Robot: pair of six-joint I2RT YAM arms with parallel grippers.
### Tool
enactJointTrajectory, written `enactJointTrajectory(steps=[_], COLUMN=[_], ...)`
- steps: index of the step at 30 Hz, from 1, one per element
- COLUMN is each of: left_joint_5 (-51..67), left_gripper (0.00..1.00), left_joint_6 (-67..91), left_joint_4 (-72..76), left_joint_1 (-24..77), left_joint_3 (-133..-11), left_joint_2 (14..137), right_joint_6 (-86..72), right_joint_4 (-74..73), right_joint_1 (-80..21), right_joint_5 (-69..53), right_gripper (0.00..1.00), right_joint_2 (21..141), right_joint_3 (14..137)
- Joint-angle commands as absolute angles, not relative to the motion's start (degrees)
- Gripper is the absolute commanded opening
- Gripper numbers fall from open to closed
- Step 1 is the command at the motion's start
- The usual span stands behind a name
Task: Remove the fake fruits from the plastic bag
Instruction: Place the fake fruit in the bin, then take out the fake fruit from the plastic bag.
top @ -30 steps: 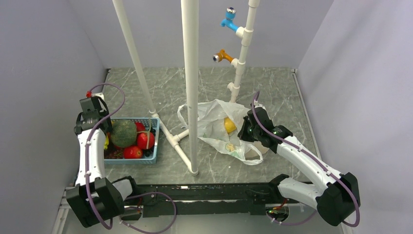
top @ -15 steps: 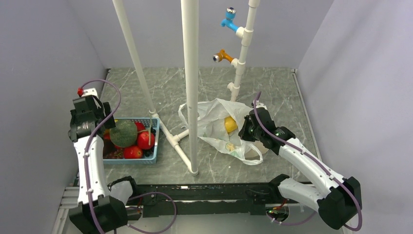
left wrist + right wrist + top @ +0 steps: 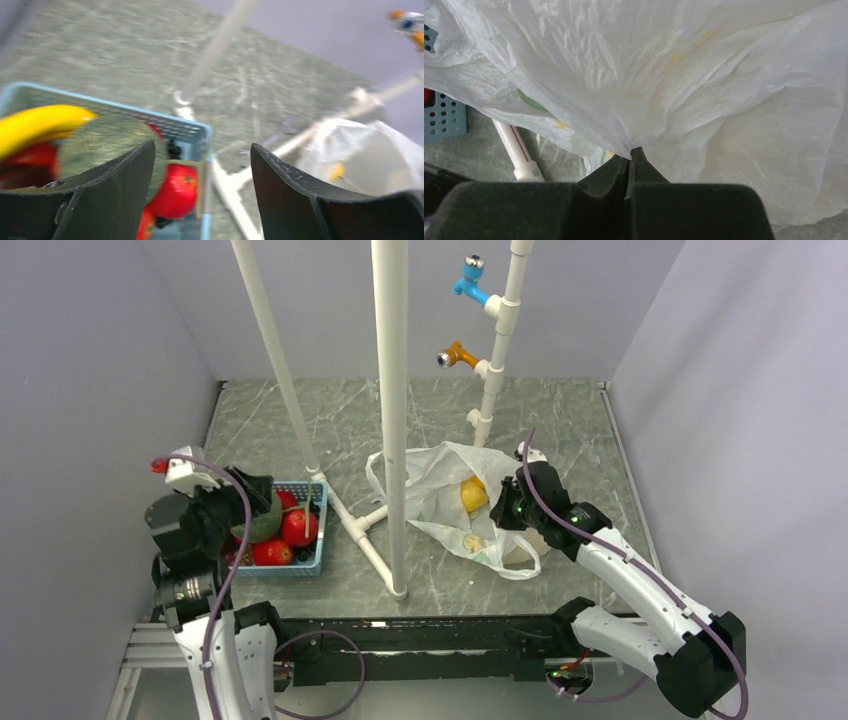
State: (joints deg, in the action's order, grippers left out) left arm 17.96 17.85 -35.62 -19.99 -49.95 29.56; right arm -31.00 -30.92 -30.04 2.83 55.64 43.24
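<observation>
My right gripper [image 3: 630, 152] pinches a fold of bag [image 3: 684, 75]; my left gripper [image 3: 200, 150] gapes empty. Thin film may tear or slip, spilling the yellow fruit [image 3: 472, 495].

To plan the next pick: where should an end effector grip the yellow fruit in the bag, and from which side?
Probably across its rounded middle, from above: the yellow fruit lies exposed in the open mouth of the plastic bag.
</observation>
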Motion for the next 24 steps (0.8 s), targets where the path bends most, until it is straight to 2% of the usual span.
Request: enactJointTrajectory(steps=[1, 5, 10, 15, 21, 24], left_joint_5=[37.79, 36.52, 34.06, 26.86, 22.91, 22.40], left_gripper=[0.74, 0.75, 0.73, 0.71, 0.67, 0.64], left_joint_6=[36.27, 39.58, 42.48, 38.07, 40.39, 40.10], left_joint_4=[-17.25, -13.00, -4.62, -2.74, 10.20, 13.50], left_joint_1=[-18.28, -12.26, -1.87, 14.05, 26.00, 31.16], left_joint_3=[-39.88, -34.82, -29.08, -31.17, -31.58, -33.48], left_joint_2=[24.99, 22.70, 26.12, 38.92, 49.64, 55.78], right_joint_6=[-29.07, -27.46, -28.69, -30.54, -32.83, -32.34], right_joint_4=[-30.80, -29.28, -25.06, -21.85, -15.64, -16.10], right_joint_1=[-29.89, -29.91, -29.95, -30.14, -31.24, -31.93], right_joint_5=[0.28, -7.89, -16.22, -24.43, -32.61, -32.89], right_gripper=[0.00, 0.00, 0.00, 0.00, 0.00, 0.00], right_joint_2=[53.08, 50.19, 48.68, 50.69, 50.89, 50.05], right_joint_3=[45.36, 44.82, 44.70, 45.14, 43.24, 42.59])
